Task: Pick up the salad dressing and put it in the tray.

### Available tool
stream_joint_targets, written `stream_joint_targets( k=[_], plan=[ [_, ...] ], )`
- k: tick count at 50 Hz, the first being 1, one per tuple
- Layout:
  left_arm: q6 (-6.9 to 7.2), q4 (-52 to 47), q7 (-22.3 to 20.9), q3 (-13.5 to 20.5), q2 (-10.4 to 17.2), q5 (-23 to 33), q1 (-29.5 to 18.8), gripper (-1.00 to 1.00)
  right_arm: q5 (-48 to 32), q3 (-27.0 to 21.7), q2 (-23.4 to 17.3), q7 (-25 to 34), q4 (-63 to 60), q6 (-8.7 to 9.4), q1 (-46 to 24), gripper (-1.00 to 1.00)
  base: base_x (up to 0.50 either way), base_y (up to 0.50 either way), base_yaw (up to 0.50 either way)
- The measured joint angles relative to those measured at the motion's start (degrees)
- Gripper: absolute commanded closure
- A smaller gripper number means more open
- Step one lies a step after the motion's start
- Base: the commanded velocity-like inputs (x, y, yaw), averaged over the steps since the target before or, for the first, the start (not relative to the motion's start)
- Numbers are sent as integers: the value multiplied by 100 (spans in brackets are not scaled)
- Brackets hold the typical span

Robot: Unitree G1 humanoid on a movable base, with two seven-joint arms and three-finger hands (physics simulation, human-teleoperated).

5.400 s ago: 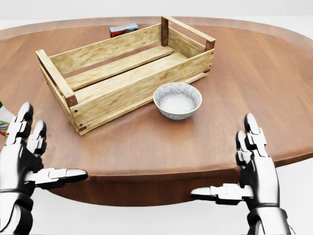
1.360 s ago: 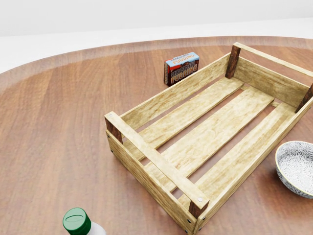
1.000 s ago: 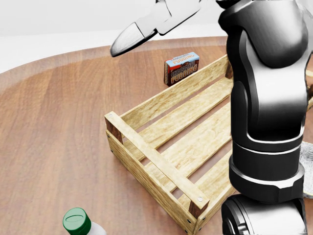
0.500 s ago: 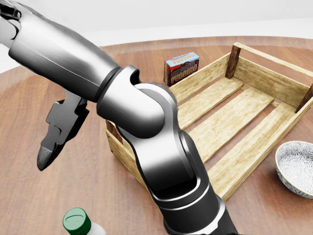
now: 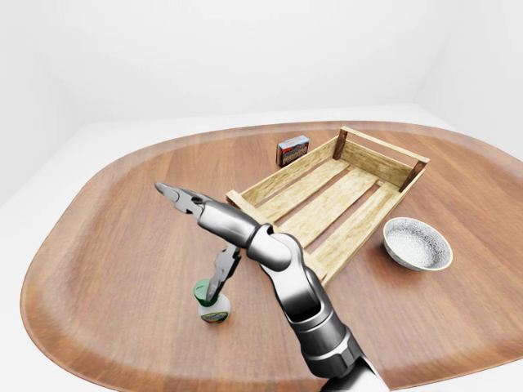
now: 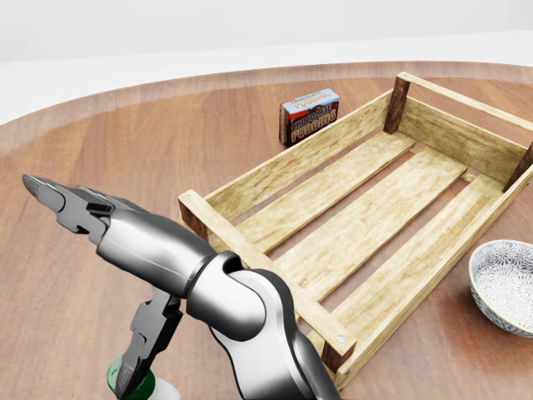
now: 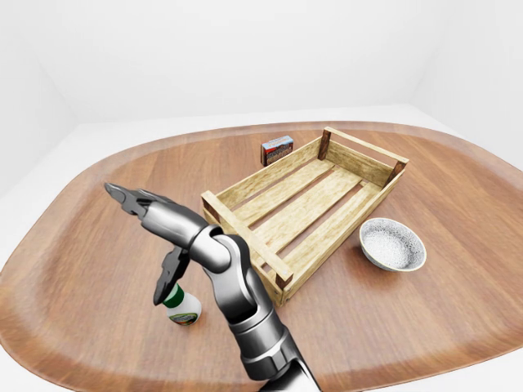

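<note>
Right-eye view: the right hand (image 7: 174, 224) is seen stretched across the table (image 7: 78, 245) toward the view's left, with its fingers spread wide and not closed on anything. One finger (image 7: 118, 194) is pointed up and left, and another (image 7: 167, 286) is hung down right over the green cap of the salad dressing (image 7: 181, 308). Whether the cap is actually touched can't be told.

The bottle is stood upright on the wood near the view's lower left, outside the tray (image 7: 364, 155) and apart from its near end. It's white and rounded, with a label that's too small to be read.

The metallic forearm is laid across the tray's near corner, so that bit is partly blocked. The tray is built of pale slatted planks with darker corner posts, and nothing is seen inside. A speckled round bowl (image 7: 392, 243) is set just right of it, and a small pudding box (image 7: 277, 150) is stood beyond its far side. The table's a glossy rounded brown slab.
</note>
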Motion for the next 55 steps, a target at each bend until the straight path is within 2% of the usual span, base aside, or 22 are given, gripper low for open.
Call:
stream_joint_targets(
  k=[18, 40, 41, 42, 43, 55],
  plan=[
    [0, 23, -24, -28, -27, 33, -2, -100, -76, 210, -54, -203, 1157, 0, 786, -100, 0, 0, 0],
    [0, 33, -47, -16, -38, 38, 15, -100, -167, 138, 66, -286, 2561, 0, 794, -100, 0, 0, 0],
    [0, 29, -47, -14, -39, 37, 16, -100, -171, 130, 67, -291, 2609, 0, 792, -36, 0, 0, 0],
    [0, 24, -47, -12, -40, 37, 17, -100, -176, 120, 66, -296, 2656, 0, 791, 43, 0, 0, 0],
    [0, 20, -47, -11, -41, 37, 18, -100, -179, 114, 66, -300, 2703, 0, 791, 100, 0, 0, 0],
    [0, -39, -60, 16, -52, 37, 31, -100, -244, 233, 59, -202, 2654, 0, 995, 100, 0, 0, 0]
  ],
)
